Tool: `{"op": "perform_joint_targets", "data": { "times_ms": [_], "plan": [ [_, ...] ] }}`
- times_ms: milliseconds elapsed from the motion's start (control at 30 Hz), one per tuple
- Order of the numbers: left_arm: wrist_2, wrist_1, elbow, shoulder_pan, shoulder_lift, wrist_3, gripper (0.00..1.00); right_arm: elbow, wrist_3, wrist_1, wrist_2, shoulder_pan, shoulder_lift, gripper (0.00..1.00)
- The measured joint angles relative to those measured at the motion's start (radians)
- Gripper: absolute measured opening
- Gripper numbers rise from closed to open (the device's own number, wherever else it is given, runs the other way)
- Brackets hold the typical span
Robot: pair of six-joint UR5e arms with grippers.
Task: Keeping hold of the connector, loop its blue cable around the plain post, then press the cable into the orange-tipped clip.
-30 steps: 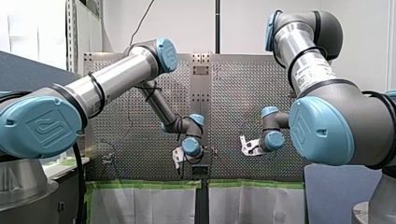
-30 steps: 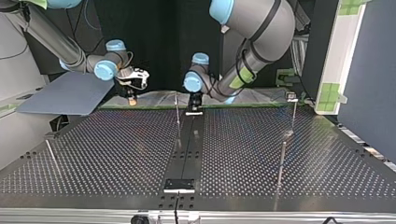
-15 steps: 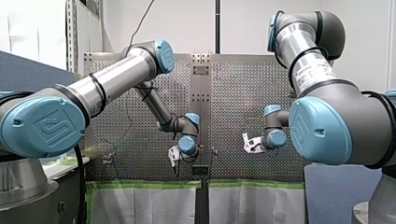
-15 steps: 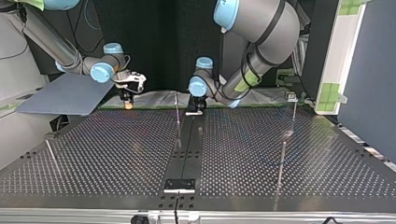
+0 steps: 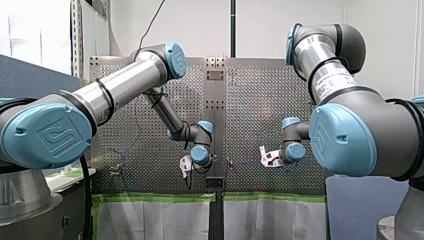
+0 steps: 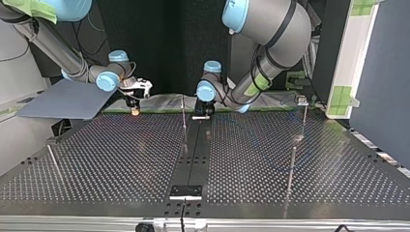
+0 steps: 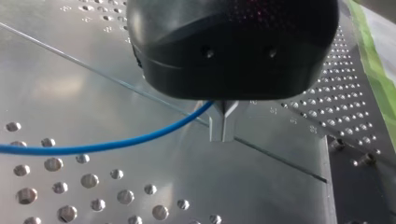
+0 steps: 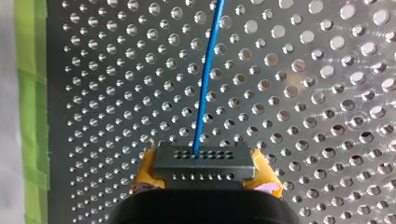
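Right gripper [image 8: 205,174], level, clamps the connector [image 8: 205,158]; tape [image 8: 32,93] beside, table [image 8: 303,93] ahead; left gripper [image 7: 224,123] pinches the cable [image 7: 116,144].

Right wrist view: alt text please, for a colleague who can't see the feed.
My right gripper clamps a dark connector between its yellow pads, and a blue cable runs from the connector's middle straight ahead over the perforated table. A strip of green tape edges the table to one side of the gripper.
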Motion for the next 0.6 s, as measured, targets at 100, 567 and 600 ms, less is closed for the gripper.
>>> {"op": "perform_joint_targets", "data": {
  "times_ms": [100,567,600],
  "plan": [
    [0.0,0.001,0.001,0.0,0.0,0.002,0.0,-0.02,0.003,0.003,-0.002,-0.001,0.002,0.0],
    [-0.02,-0.029,0.0,0.005,0.001,0.025,0.0,-0.052,0.005,0.018,-0.013,-0.001,0.005,0.0],
    [-0.025,-0.038,0.0,0.006,0.001,0.03,0.0,-0.052,0.005,0.017,-0.014,0.0,0.005,0.0]
  ]
}}
